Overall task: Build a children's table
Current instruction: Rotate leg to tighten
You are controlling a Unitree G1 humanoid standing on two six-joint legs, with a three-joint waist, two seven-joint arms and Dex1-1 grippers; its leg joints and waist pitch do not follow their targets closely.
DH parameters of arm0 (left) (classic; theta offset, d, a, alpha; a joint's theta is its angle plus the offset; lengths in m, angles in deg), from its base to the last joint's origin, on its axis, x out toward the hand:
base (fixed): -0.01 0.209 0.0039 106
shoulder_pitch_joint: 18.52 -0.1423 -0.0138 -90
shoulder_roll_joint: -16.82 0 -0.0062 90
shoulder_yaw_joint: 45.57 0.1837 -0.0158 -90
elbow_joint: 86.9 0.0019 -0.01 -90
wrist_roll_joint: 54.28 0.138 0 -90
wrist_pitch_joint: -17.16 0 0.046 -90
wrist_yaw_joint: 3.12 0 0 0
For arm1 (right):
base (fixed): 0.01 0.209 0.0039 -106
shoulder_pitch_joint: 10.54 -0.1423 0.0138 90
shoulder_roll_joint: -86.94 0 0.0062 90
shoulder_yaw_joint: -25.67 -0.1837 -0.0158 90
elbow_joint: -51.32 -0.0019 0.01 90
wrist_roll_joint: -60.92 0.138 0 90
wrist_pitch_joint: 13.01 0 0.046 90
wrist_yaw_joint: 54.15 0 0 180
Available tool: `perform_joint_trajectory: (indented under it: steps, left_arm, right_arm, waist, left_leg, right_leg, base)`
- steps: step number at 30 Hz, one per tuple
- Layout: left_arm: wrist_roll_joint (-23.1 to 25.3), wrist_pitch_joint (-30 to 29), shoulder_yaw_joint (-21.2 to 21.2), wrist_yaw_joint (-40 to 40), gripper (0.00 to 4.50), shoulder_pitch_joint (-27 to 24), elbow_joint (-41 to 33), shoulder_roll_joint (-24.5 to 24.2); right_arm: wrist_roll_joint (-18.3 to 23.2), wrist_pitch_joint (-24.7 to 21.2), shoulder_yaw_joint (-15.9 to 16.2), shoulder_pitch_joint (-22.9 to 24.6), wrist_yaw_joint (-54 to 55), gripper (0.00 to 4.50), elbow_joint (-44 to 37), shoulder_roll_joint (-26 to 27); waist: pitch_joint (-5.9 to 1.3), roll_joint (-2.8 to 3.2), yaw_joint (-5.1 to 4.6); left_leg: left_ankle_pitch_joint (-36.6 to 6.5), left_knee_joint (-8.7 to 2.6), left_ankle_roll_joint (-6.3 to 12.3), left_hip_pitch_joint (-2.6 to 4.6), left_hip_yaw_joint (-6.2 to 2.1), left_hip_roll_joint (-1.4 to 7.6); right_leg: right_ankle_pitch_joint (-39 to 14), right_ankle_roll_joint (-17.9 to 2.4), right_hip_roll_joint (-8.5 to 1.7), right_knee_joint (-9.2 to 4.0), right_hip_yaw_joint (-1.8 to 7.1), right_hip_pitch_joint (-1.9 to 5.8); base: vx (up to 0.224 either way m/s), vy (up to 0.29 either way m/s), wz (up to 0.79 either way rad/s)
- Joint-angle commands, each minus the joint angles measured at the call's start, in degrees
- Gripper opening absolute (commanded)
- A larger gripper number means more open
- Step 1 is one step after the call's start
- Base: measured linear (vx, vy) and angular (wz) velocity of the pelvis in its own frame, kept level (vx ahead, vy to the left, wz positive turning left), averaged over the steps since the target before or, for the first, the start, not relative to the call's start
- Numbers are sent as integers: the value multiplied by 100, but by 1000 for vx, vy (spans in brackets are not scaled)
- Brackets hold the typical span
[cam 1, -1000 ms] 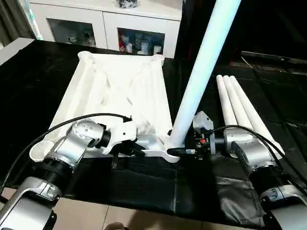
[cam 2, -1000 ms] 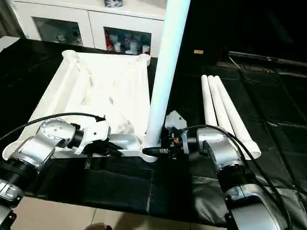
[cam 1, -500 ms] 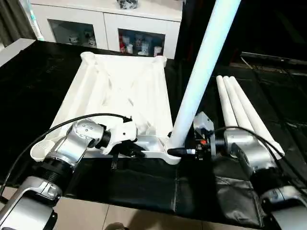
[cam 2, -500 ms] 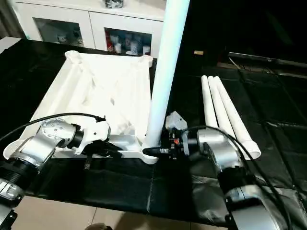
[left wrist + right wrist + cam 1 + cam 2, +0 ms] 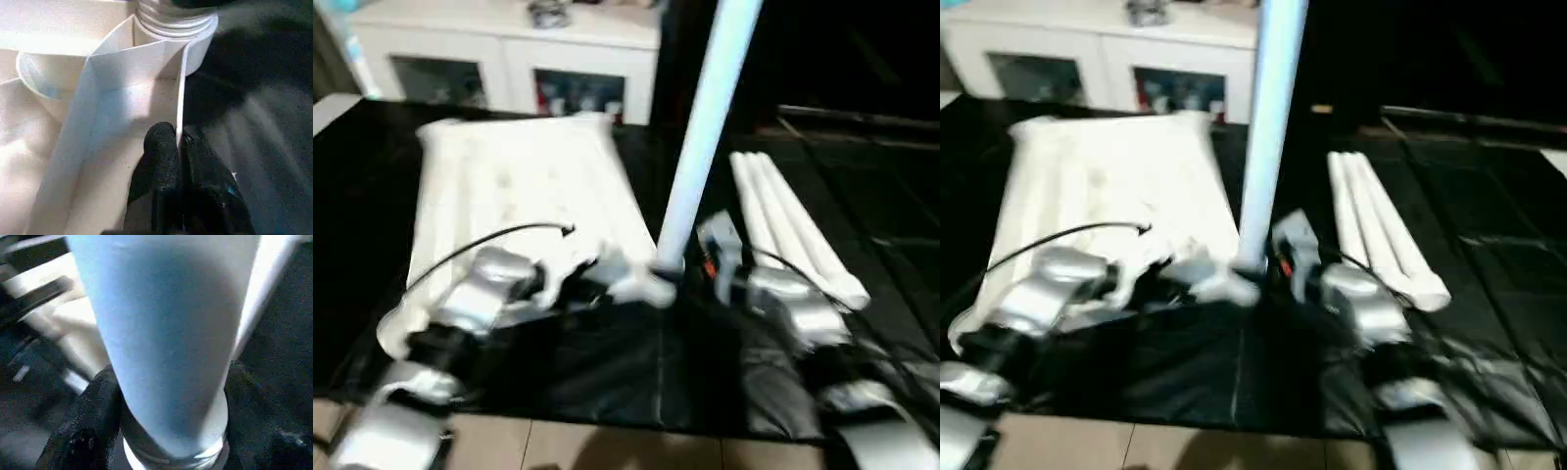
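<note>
Lying underside-up, white children's table (image 5: pixel 509 186); left tool (image 5: pixel 180 147) pinching rim, right tool (image 5: pixel 168 426) clasping upright leg (image 5: pixel 700 137).

Silver arms, black fingers.
Both forearms (image 5: pixel 475 294) are rounded silver metal with ribbed black collars; a thin black cable (image 5: pixel 489 240) loops over the left one, and matte black fingers (image 5: pixel 164 161) end each arm.

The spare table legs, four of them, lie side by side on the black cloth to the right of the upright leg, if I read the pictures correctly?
Not quite: there are three spare legs, not four. The left eye view shows them lying side by side on the black cloth, right of the upright leg.
</note>
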Motion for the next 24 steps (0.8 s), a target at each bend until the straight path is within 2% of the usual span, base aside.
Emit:
perform_joint_trajectory:
  steps: [1,3,4,5,8,9,12,14,16,20,24]
  left_arm:
    - [-374,-288,-348,710,0,206,-472,554]
    - [-320,-499,-367,964,0,203,-671,745]
    - [-264,-620,-336,1062,0,191,-806,846]
    - [-201,-702,-294,1138,0,177,-921,921]
    - [70,-662,-77,1220,0,127,-1034,920]
    - [186,-591,7,1292,0,108,-959,840]
    - [227,-578,43,1330,0,75,-955,753]
    - [241,-603,54,1347,0,57,-985,715]
    - [253,-609,60,1311,0,16,-1013,625]
    - [320,-452,86,1164,0,-40,-957,468]
    - [302,-162,122,960,0,-59,-842,300]
  right_arm:
    - [171,-485,90,-77,632,265,700,589]
    - [294,-497,-115,-329,1196,261,1041,842]
    - [241,-456,-129,-461,1401,259,1189,933]
    - [153,-407,-91,-565,1519,259,1298,997]
    - [-99,-240,38,-665,1541,259,1380,1059]
    - [-199,-140,8,-645,1546,328,1368,1073]
    - [-269,12,21,-622,1482,335,1396,1052]
    - [-257,55,-3,-634,1495,369,1462,1043]
    - [-316,238,26,-602,1538,378,1517,963]
    - [-467,577,5,-487,1337,410,1486,766]
    - [-497,801,23,-257,1003,431,1178,474]
  waist:
    - [-280,23,-3]
    - [-308,32,-25]
    - [-332,10,-22]
    - [-345,16,-20]
    - [-367,29,-15]
    - [-365,7,6]
    - [-342,30,0]
    - [-329,33,-5]
    - [-324,54,-14]
    - [-339,63,-23]
    - [-353,54,6]
  left_leg:
    - [-1683,-447,-213,41,-160,284]
    - [-1448,-422,-175,51,-134,281]
    - [-1225,-390,-96,36,-111,267]
    - [-956,-372,1,18,-97,257]
    - [-583,-334,198,-10,-80,244]
    - [-500,-326,306,-11,-71,249]
    - [-673,-346,293,4,-70,268]
    - [-904,-368,193,20,-75,281]
    - [-1052,-386,80,25,-86,291]
    - [-959,-373,64,22,-80,283]
    - [-765,-350,225,12,-80,286]
  right_leg:
    - [-1724,-1123,-502,-536,207,161]
    - [-1259,-1176,-467,-510,204,144]
    - [-818,-1244,-453,-483,200,172]
    - [-350,-1306,-435,-445,192,188]
    - [348,-1379,-418,-395,175,217]
    - [547,-1396,-427,-379,165,228]
    - [311,-1412,-433,-413,154,209]
    - [-53,-1384,-441,-443,153,206]
    - [-291,-1349,-446,-457,156,199]
    - [-25,-1356,-433,-436,157,204]
    - [425,-1393,-430,-401,143,231]
  base:
    - [0,0,0]
    - [0,0,0]
    - [0,0,0]
    - [0,0,0]
    - [0,0,0]
    - [0,0,0]
    - [0,0,0]
    - [0,0,0]
    - [0,0,0]
    - [0,0,0]
    - [0,0,0]
